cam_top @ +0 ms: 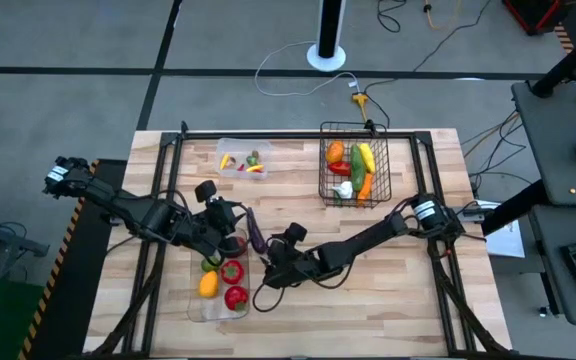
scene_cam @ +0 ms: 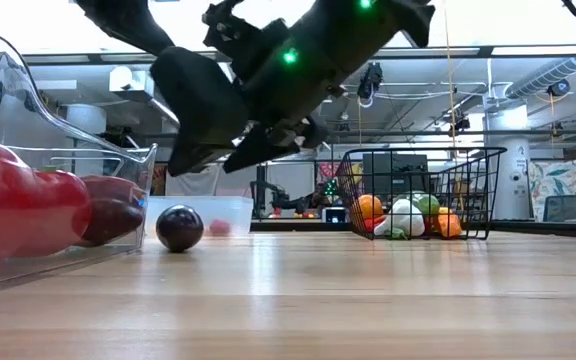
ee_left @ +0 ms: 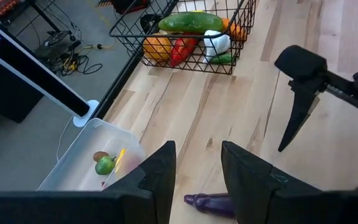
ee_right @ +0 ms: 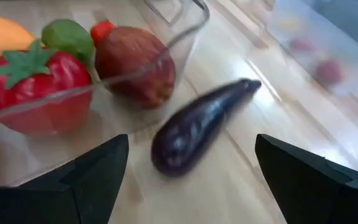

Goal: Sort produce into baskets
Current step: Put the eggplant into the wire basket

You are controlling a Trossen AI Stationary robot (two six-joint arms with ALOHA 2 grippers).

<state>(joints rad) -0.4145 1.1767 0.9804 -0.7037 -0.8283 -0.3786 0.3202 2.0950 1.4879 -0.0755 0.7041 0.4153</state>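
Observation:
A purple eggplant (ee_right: pixel 197 124) (cam_top: pixel 254 230) lies on its side on the wooden table, just outside the long clear tray (cam_top: pixel 200 308) that holds red, yellow and green produce. My right gripper (cam_top: pixel 265 268) hovers over the table near the eggplant, open wide; in its wrist view (ee_right: pixel 191 171) the eggplant lies ahead of the fingers, untouched. My left gripper (ee_left: pixel 197 177) (cam_top: pixel 230 214) hangs above the tray's far end, open, with nothing between its fingers. The black wire basket (cam_top: pixel 354 178) holds several pieces. The small clear tub (cam_top: pixel 243 160) holds a few small pieces.
The basket stands at the table's far right of centre, the small tub at far centre-left. The two arms reach close to each other over the table's middle. Bare wood lies to the right of the right arm and along the near edge.

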